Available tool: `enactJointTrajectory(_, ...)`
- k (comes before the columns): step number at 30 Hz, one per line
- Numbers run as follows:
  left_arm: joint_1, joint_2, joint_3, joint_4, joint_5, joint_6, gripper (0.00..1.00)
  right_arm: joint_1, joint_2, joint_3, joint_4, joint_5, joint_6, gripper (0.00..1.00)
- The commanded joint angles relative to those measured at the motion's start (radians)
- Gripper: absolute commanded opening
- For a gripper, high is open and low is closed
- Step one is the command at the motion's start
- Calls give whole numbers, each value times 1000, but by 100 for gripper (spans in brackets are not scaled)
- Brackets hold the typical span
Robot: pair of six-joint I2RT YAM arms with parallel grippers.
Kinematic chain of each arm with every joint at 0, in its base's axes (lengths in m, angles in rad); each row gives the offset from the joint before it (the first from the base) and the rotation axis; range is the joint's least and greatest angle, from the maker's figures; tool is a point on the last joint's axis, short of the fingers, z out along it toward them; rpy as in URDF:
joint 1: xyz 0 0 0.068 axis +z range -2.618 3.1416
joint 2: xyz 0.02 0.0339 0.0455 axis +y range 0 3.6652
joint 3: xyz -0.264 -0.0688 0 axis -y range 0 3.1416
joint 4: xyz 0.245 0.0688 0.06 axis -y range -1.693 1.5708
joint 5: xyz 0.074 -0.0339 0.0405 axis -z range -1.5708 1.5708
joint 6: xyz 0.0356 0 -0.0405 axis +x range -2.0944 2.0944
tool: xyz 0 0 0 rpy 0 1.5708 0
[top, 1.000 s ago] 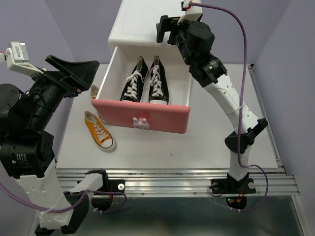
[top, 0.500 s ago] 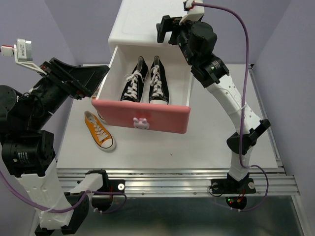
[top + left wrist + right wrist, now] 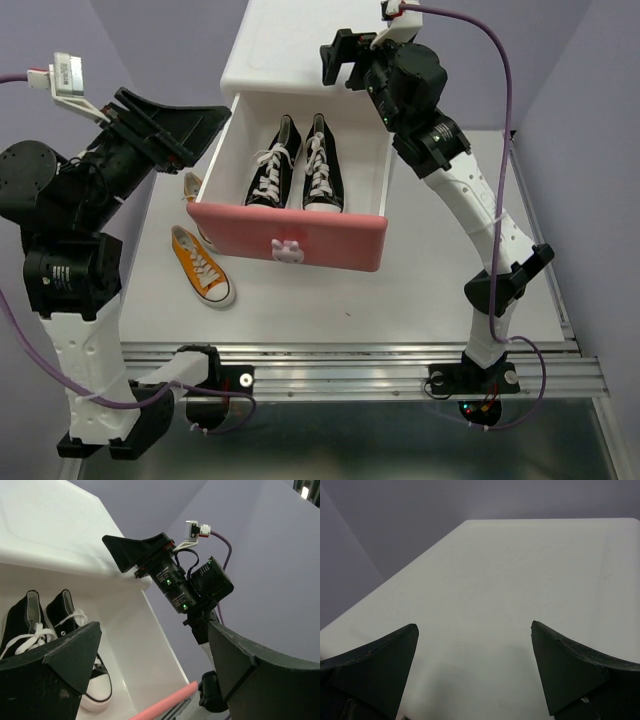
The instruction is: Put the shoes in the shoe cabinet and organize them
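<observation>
The white shoe cabinet [image 3: 285, 45] stands at the back with its upper drawer [image 3: 290, 237] pulled out, pink front towards me. Both black shoes [image 3: 272, 167] [image 3: 321, 165] lie side by side inside it, also seen in the left wrist view [image 3: 27, 625]. One orange shoe [image 3: 201, 265] lies on the table left of the drawer. A second orange shoe [image 3: 190, 185] peeks out beside the drawer's left wall. My left gripper [image 3: 205, 130] [image 3: 155, 650] hovers open and empty over the drawer's left edge. My right gripper [image 3: 335, 60] [image 3: 475, 650] hangs open and empty above the cabinet top [image 3: 520, 580].
The white table [image 3: 430, 270] stretches right of the drawer to a metal rail [image 3: 400, 350] along the near edge. Purple walls close in on both sides. The right arm's forearm [image 3: 460, 190] slants over the table's right part.
My left arm has lifted and swung right, bringing its open fingers from beside the drawer to over its left edge. The right arm has hardly shifted.
</observation>
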State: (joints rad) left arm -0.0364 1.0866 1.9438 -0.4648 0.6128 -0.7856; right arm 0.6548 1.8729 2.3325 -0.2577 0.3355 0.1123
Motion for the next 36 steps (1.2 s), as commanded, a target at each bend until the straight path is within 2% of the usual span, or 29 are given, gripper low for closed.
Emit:
enactJointTrajectory(1,-158,64,43,72,-193,35,99,-30,45,-61,-259,60,89,100)
enactJointTrajectory(2,-216,82,65,57,-247,54,99,-30,46,-58,-259,62,89,100)
enactJointTrajectory(3,-321,100,125,16,-298,92,99,-30,45,-56,-259,62,90,100)
enactJointTrajectory(5,-391,149,190,-24,-391,109,99,-40,40,-61,-261,53,96,100)
enactJointTrajectory(13,-660,162,182,-38,-594,120,99,-49,-1,-143,-261,27,115,100)
enactJointTrajectory(16,-859,218,228,-70,-726,158,99,-58,-14,-163,-261,33,113,100)
enactJointTrajectory(17,-958,235,271,-77,-799,187,99,-58,-17,-165,-262,31,112,100)
enactJointTrajectory(18,-999,252,296,-84,-833,198,99,-58,-18,-167,-262,31,110,100)
enactJointTrajectory(20,-1068,282,332,-100,-884,215,99,-67,-21,-171,-262,33,107,100)
enactJointTrajectory(22,-1088,282,328,-101,-886,209,99,-67,-26,-176,-264,33,105,100)
enactJointTrajectory(24,-1112,269,287,-104,-886,181,99,-76,-27,-179,-264,33,99,100)
enactJointTrajectory(28,-1232,240,192,-155,-918,119,99,-76,-37,-197,-262,28,86,100)
enactJointTrajectory(32,-1388,300,253,-297,-1017,83,99,-86,-40,-225,-264,22,81,100)
enactJointTrajectory(34,-1433,315,290,-317,-1045,69,99,-86,-41,-242,-264,17,82,100)
enactJointTrajectory(36,-1462,297,255,-289,-1044,59,99,-86,-38,-246,-267,20,82,100)
